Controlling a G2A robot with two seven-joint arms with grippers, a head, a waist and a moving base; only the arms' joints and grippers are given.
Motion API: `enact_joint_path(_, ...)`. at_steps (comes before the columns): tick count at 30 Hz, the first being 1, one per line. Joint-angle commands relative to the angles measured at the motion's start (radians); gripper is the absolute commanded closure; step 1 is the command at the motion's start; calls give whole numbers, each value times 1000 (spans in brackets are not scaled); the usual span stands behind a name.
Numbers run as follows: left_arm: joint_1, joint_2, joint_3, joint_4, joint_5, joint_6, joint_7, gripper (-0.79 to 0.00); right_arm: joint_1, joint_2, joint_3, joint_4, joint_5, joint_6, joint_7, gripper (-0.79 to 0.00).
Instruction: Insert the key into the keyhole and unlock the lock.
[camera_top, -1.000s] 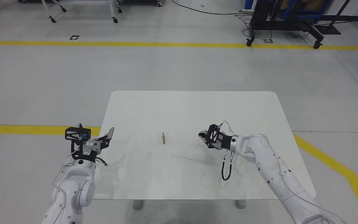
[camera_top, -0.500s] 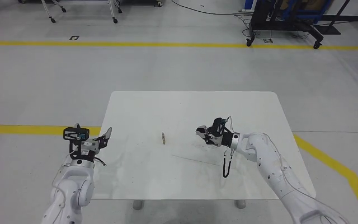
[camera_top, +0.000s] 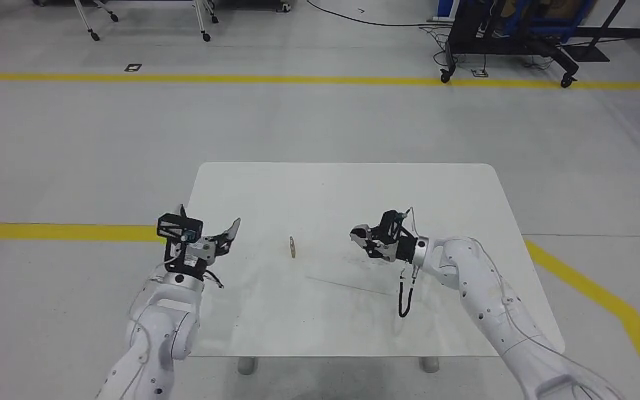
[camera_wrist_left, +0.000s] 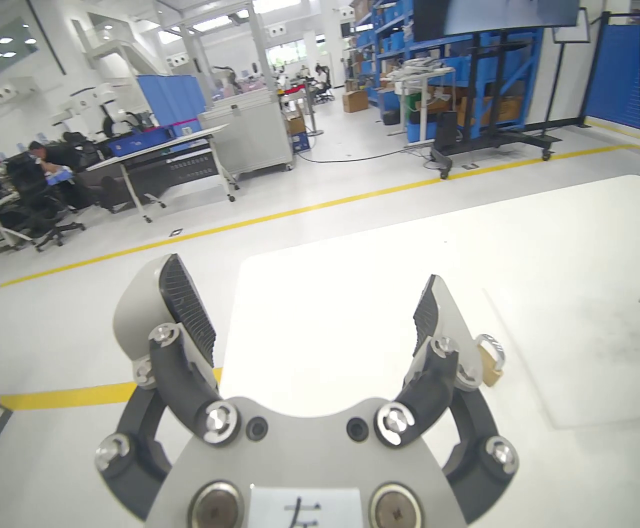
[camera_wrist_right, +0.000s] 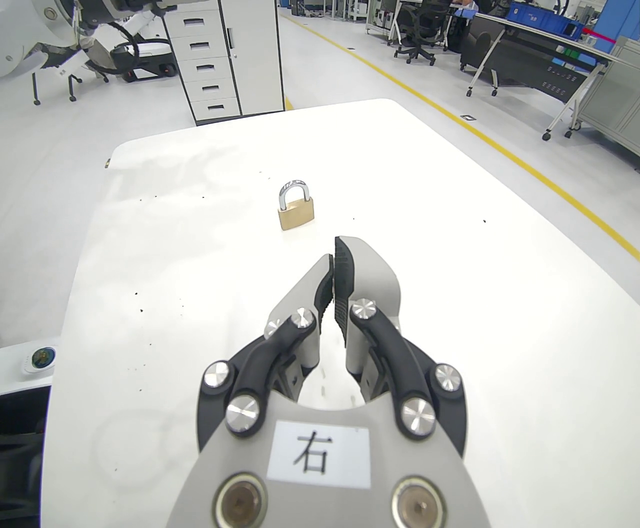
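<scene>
Over the last half second the left arm swung in from beyond the counter's (camera_top: 450, 200) left edge. Its left hand (camera_top: 208, 225) now hung over the near-left part of the counter, pointing level toward the counter's far side, with the padlock (camera_top: 291, 246) off to its right. The fingers (camera_wrist_left: 172, 300) of that hand were spread wide with nothing between them, and in the left wrist view the padlock (camera_wrist_left: 491, 361) peeked out just past one fingertip.

The right arm had made its small shift toward the middle a little before that and had kept still since. Its right hand (camera_top: 362, 240) hovered low over the counter on the other side of the padlock, apart from it. In the right wrist view the pads (camera_wrist_right: 345, 280) were pressed together. Whether a key sat pinched between them was too small to tell.

The padlock (camera_wrist_right: 296, 211) stood upright on its brass body in the middle of the counter between the two hands. Its shackle was up and looked closed, and neither hand touched it.

The left hand's approach suggested it was lining up to grip and steady the padlock. Nothing had gone into the keyhole yet, so the unlocking itself had not begun.
</scene>
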Motion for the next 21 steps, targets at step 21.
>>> enact_joint_path(21,-65,-4,155,-30,328,-72,-40,-785,2,-2,-28,31,319,-143,-16,0)
